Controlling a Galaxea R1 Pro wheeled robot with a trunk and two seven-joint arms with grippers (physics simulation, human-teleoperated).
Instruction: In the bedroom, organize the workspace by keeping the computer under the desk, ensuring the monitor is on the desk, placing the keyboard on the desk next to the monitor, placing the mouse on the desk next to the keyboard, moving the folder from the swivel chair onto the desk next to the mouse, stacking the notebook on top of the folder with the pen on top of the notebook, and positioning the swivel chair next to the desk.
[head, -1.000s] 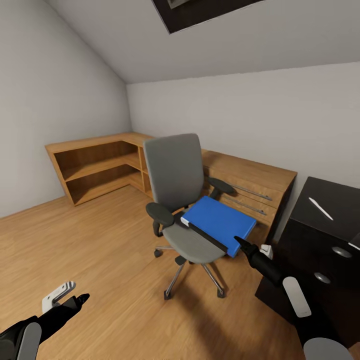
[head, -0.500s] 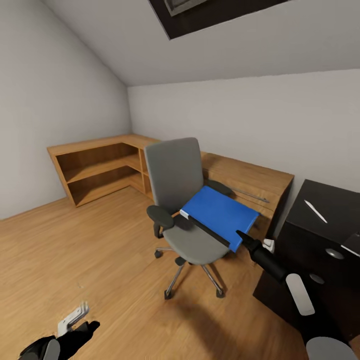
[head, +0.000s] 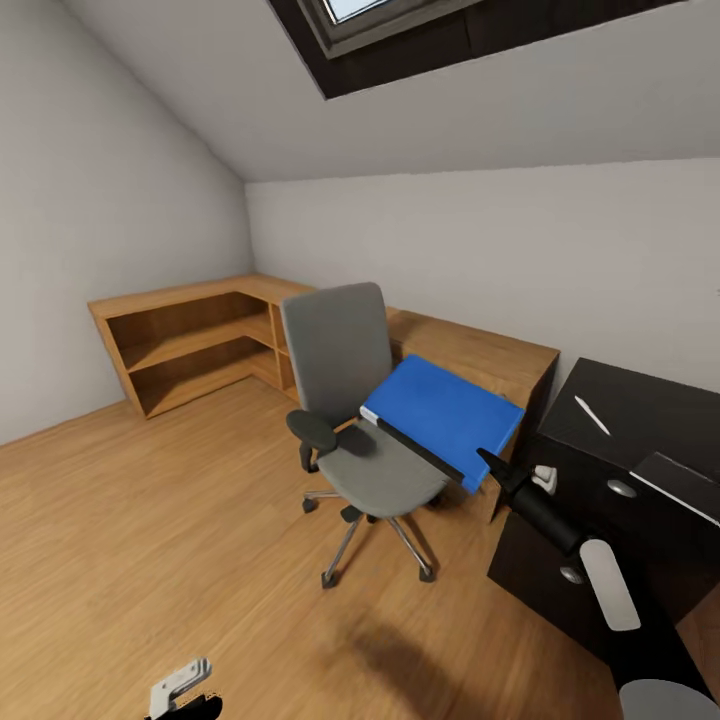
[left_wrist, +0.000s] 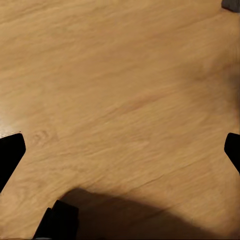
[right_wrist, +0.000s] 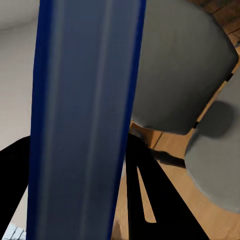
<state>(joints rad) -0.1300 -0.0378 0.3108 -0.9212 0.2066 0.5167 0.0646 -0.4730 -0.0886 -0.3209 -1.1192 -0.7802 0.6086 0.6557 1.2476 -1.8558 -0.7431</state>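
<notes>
Right now the right gripper (head: 492, 467) is clamped on the flat bright blue folder (head: 443, 412), lifted off grey swivel chair (head: 372, 470); glossy black bench (head: 640, 415) placement, stacking etc. left. Left gripper (left_wrist: 120, 145) spread wide, empty.

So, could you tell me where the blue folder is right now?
In the head view the folder is right of centre, tilted up above the swivel chair seat, its near corner at the right gripper, just left of the black desk.
</notes>
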